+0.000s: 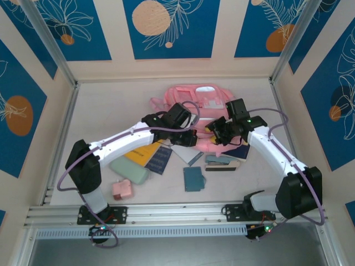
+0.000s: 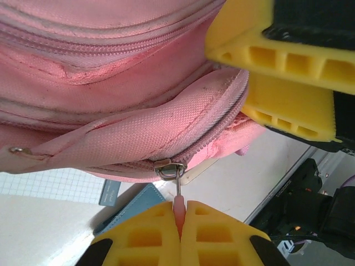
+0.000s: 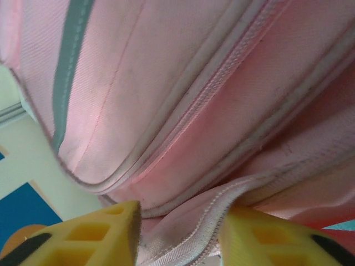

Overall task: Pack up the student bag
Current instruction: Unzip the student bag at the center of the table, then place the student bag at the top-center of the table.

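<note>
On pale tabletop within blue-panelled enclosure, far centre: large soft pink fabric backpack. Clenched in left gripper: pink zipper pull tab, likely for opening. Between closing fingers of right gripper: seam fabric, probably as counter-hold.

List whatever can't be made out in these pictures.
- Left wrist view: the inside of the bag, covered by its own fabric.
- Right wrist view: whether the right gripper has a grip. Its fingers are cut off by the bottom edge, and it is unclear whether the bag fabric between them is pinched.
- Top view: the bag's near edge, hidden under the left arm and right arm.
- Top view: the yellow item, mostly under the left arm.
</note>
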Motion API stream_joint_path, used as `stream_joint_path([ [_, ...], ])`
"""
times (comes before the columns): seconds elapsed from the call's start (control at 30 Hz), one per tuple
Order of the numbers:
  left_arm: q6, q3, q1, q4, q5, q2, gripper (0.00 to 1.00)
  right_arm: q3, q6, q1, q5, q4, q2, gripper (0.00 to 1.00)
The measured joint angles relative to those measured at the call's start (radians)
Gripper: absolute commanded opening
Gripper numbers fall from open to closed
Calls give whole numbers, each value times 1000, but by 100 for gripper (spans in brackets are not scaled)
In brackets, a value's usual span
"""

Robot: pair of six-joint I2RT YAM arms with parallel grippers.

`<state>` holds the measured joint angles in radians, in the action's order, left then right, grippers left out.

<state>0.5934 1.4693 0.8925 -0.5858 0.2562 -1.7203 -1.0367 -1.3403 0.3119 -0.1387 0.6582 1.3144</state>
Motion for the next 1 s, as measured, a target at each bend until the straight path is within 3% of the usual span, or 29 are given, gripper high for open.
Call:
stream_joint_path([
  [0.1, -1, 0, 0, -18, -20, 0, 0, 13, -1, 3, 4, -12, 11, 0],
  [0.53, -57, -16, -23, -24, -51, 0, 0, 58, 19, -44, 4, -36, -45, 0],
  [1.0, -73, -93, -151, -16, -75, 9, 0, 58, 80, -82, 8, -7, -82, 0],
])
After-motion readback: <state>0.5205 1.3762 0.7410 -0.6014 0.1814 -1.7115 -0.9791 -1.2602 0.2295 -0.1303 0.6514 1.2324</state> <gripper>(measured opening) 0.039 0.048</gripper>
